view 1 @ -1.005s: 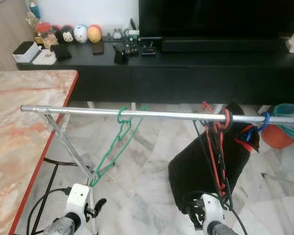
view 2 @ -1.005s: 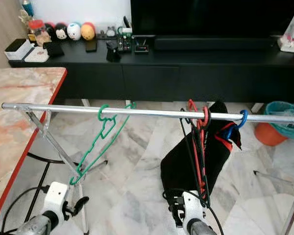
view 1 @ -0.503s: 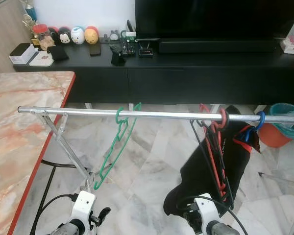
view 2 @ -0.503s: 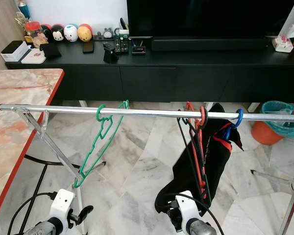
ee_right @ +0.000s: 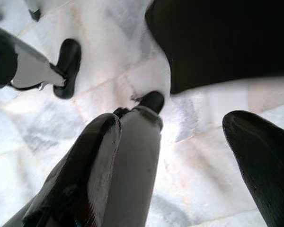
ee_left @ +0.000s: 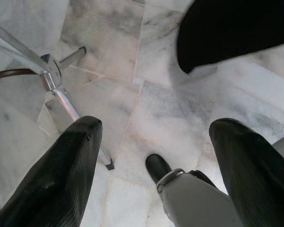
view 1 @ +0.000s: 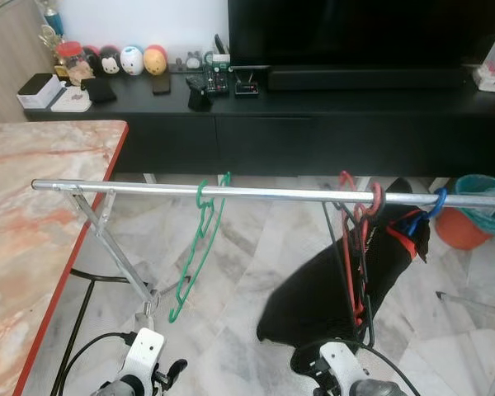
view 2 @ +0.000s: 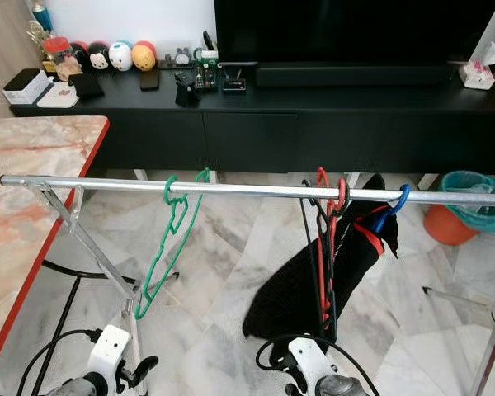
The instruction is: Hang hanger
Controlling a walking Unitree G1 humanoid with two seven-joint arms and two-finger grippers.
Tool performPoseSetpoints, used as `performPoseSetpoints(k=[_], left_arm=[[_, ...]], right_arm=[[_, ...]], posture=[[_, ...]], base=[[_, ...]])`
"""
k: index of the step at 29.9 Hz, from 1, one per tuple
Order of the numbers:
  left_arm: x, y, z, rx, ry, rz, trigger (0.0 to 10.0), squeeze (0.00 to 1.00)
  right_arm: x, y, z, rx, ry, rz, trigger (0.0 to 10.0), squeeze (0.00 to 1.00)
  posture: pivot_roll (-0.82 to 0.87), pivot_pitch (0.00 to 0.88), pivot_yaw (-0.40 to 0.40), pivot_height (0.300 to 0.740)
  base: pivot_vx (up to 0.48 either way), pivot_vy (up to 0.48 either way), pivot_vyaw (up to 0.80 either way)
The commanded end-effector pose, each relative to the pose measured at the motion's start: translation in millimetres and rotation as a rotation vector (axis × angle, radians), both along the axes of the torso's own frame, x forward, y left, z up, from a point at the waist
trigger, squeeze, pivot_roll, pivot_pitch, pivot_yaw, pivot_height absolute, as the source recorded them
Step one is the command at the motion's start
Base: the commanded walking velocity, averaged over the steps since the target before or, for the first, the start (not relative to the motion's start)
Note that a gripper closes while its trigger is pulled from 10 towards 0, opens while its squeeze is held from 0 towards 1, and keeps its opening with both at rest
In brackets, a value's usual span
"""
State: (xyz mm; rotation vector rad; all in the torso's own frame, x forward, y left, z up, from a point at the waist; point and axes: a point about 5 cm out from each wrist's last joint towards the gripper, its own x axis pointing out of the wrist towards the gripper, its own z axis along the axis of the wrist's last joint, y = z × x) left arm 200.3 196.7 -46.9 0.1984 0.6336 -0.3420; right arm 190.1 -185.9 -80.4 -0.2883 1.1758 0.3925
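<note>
A wide black TV [view 1: 363, 33] stands on a long black TV cabinet [view 1: 313, 124] across the back of the room, and the marble floor [view 1: 239, 247] spreads beneath everything. On the robot's left, a marble-topped desk [view 1: 33, 214] with a red edge runs along the side. In front of the robot, a silver clothes rail [view 1: 256, 192] spans the scene from side to side, carried at its left end by slanted metal legs [view 1: 115, 247].

On the rail's right part, a black garment [view 1: 330, 297] hangs on a blue hanger, with black and red hangers [view 1: 355, 247] bunched together just beside it. The green hanger [view 1: 195, 252] is hooked over the rail left of the middle, well apart from that bunch, hanging free and tilted. Beyond the rail's right end an orange basket [view 1: 478, 219] with a teal rim sits on the floor.

On the cabinet's left end stand round toy figures [view 1: 132, 59], a white box [view 1: 37, 89] and small dark gadgets [view 1: 219, 81].

The left pincer [ee_left: 156, 161] sits low near the rail's leg, its two black fingers spread wide over the floor and holding nothing. The right pincer [ee_right: 180, 156] is low beneath the black garment, likewise spread wide and empty.
</note>
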Motion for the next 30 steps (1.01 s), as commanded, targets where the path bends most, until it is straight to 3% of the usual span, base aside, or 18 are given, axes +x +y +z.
performPoseSetpoints(k=[1, 4, 5, 7, 9, 13, 15, 16, 17, 19, 20, 21, 23, 26, 30], left_arm=[[-3.6, 1.0, -3.7, 0.024, 0.02, -0.023, 10.0, 0.0], [-1.9, 0.1, -3.8, 0.02, 0.015, -0.021, 10.0, 0.0], [-0.9, 0.3, -3.4, 0.023, 0.012, -0.023, 10.0, 0.0], [-0.8, 0.3, -3.3, 0.024, 0.011, -0.023, 10.0, 0.0], [-1.6, 0.5, -4.3, 0.029, 0.014, -0.029, 10.0, 0.0], [-2.6, 0.2, -5.3, 0.037, 0.015, -0.038, 10.0, 0.0], [-2.9, 1.6, -4.0, 0.032, 0.007, -0.036, 10.0, 0.0], [-4.8, 3.4, -5.4, 0.037, 0.014, -0.038, 10.0, 0.0], [-5.5, 3.8, -6.1, 0.04, 0.017, -0.038, 10.0, 0.0], [-5.9, 4.4, -6.7, 0.042, 0.02, -0.038, 10.0, 0.0], [-5.4, 4.0, -6.6, 0.039, 0.02, -0.038, 10.0, 0.0], [-5.4, 4.0, -6.6, 0.039, 0.02, -0.038, 10.0, 0.0], [-4.8, 2.6, -6.9, 0.036, 0.02, -0.042, 10.0, 0.0], [-4.0, 1.3, -6.7, 0.033, 0.021, -0.049, 10.0, 0.0], [-4.2, 0.8, -7.0, 0.035, 0.023, -0.061, 10.0, 0.0]], right_arm=[[-1.9, 2.2, -0.6, 0.029, 0.017, 0.029, 10.0, 0.0], [1.6, 7.9, 2.0, 0.095, -0.015, 0.089, 10.0, 0.0], [4.6, 14.4, 4.8, 0.158, -0.049, 0.154, 10.0, 0.0], [4.5, 15.8, 5.1, 0.181, -0.053, 0.146, 10.0, 0.0], [5.9, 15.5, 5.9, 0.124, -0.038, 0.263, 10.0, 0.0], [3.5, 15.5, 5.1, 0.151, -0.011, 0.242, 10.0, 0.0], [10.0, 7.5, 6.3, -0.033, -0.051, 0.333, 10.0, 0.0], [10.1, 5.1, 5.8, -0.016, -0.093, 0.204, 10.0, 0.0], [9.8, 4.5, 5.7, -0.004, -0.105, 0.164, 10.0, 0.0], [10.2, -0.9, 5.1, -0.062, -0.132, 0.092, 10.0, 0.0], [8.5, -6.8, 3.8, -0.12, -0.148, -0.022, 10.0, 0.0], [8.5, -6.8, 3.8, -0.12, -0.148, -0.022, 10.0, 0.0], [1.7, -11.3, 0.2, -0.123, -0.161, -0.279, 10.0, 0.0], [-0.1, -13.1, -0.4, -0.146, -0.184, -0.376, 10.0, 0.0], [0.3, -13.5, -0.1, -0.166, -0.196, -0.386, 10.0, 0.0]], posture=[[-0.01, 0.073, 0.026, 0.74], [0.0, 0.073, 0.028, 0.74], [0.0, 0.074, 0.027, 0.74], [0.0, 0.073, 0.026, 0.74], [0.01, 0.073, 0.025, 0.74], [0.03, 0.076, 0.023, 0.74], [0.03, 0.079, 0.025, 0.74], [0.02, 0.079, 0.026, 0.74], [0.02, 0.079, 0.026, 0.74], [0.02, 0.077, 0.027, 0.74], [0.02, 0.077, 0.027, 0.74], [0.02, 0.077, 0.027, 0.74], [0.02, 0.078, 0.03, 0.74], [0.01, 0.078, 0.032, 0.74], [0.0, 0.076, 0.03, 0.74]], base=[[0.0, 0.0, 0.0], [0.0, 0.0, 0.0], [0.0, 0.0, 0.0], [0.0, 0.0, 0.0], [0.0, 0.0, 0.0], [0.0, 0.0, 0.0], [0.0, 0.0, 0.0], [0.0, 0.0, 0.0], [0.0, 0.0, 0.0], [0.0, 0.0, 0.0], [0.0, 0.0, 0.0], [0.0, 0.0, 0.0], [0.0, 0.0, 0.0], [0.0, 0.0, 0.0], [0.0, 0.0, 0.0]])
